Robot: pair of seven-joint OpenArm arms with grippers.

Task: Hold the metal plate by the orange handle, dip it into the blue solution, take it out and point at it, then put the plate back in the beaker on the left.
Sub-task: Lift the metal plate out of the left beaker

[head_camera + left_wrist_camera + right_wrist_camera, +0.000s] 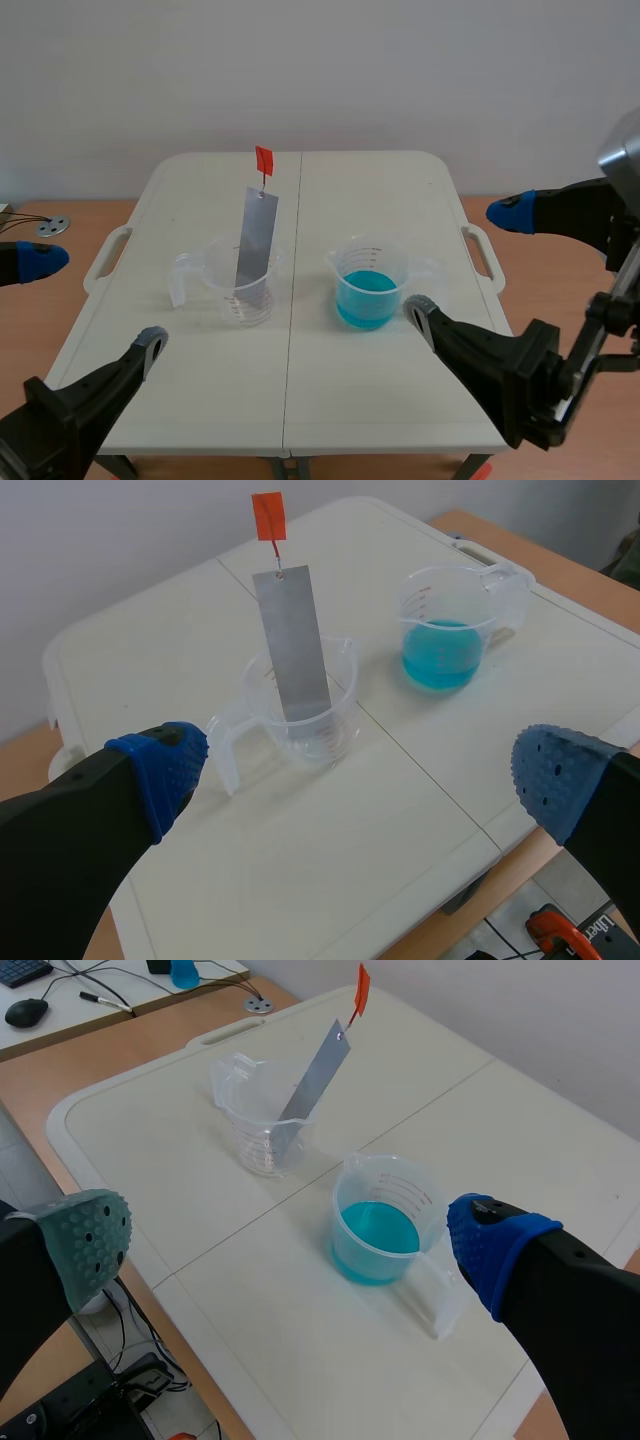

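Note:
A grey metal plate (255,240) leans upright in the clear empty beaker (243,288) on the left, its orange handle (263,159) sticking up on a thin wire. To its right stands a second clear beaker (370,285) holding the blue solution (367,298). My left gripper (97,302) hangs open near the table's front left, short of the plate (295,645) and its beaker (305,720). My right gripper (465,262) is open just right of the blue beaker (380,1222); the plate (315,1080) and handle (359,980) lie beyond it. Nothing is held.
The white folding table (350,190) has a centre seam and carry handles on both sides (485,255). A small metal disc (50,226) with cables lies off the table at the left. A desk with a mouse (25,1010) stands beyond the table's left side.

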